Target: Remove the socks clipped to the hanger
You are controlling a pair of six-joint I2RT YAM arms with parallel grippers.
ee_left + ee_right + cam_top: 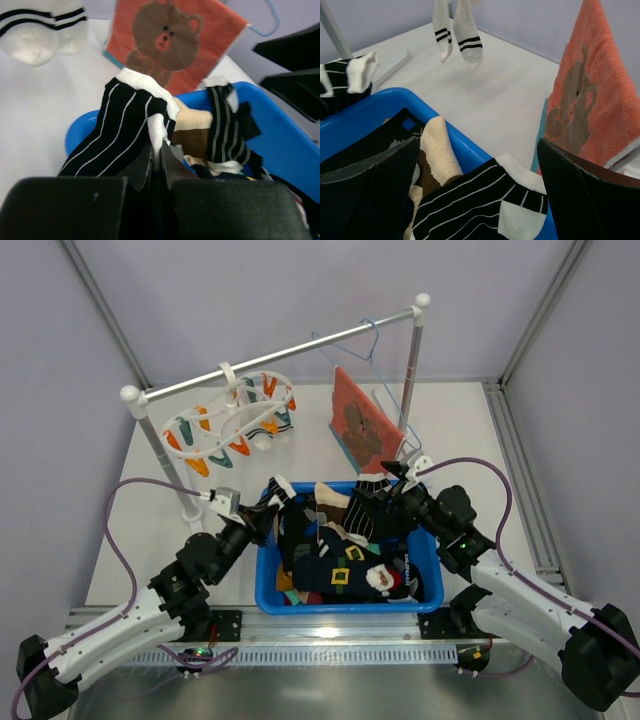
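The white oval hanger (pixel 180 447) with orange and teal pegs hangs from the rack rail at back left. A pair of white socks with black bands (pixel 457 35) hangs clipped to it; the pair also shows in the left wrist view (pixel 40 30) and the top view (pixel 262 438). My left gripper (pixel 275 502) (pixel 156 150) is shut on the white cuff of a black pin-striped sock (pixel 115 130), held over the blue basket's left rim. My right gripper (pixel 392 480) (pixel 477 150) is open and empty above a second black striped sock (pixel 480 195) draped on the basket's far rim.
The blue basket (pixel 350 605) (pixel 285 145) (pixel 365 107) holds several socks. An orange bear-print cloth (pixel 360 420) (pixel 175 35) (pixel 590 95) hangs from a pale-blue wire hanger (pixel 355 345) on the rack rail (pixel 300 350), just beyond the right gripper. The rack's posts stand at left and right.
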